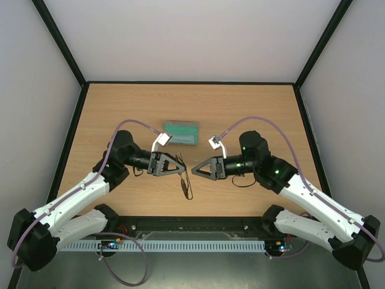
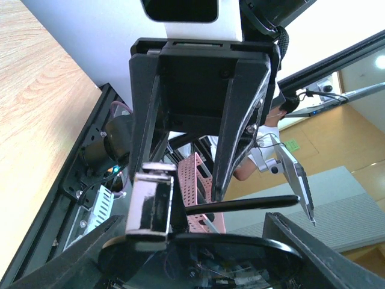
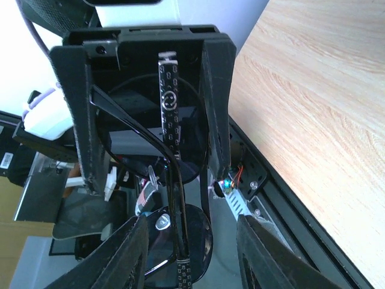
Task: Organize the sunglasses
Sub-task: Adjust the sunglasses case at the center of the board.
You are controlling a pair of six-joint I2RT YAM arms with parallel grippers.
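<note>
Right wrist view shows my left jaws clamped on the sunglasses (image 3: 173,150) lens; top view doesn't. My right jaws: can't tell.

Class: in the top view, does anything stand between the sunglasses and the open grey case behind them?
Nothing visible on the table does. The sunglasses hang in the air between the left hand and the right hand. Beyond the two hands, only bare wood leads to the case.
</note>
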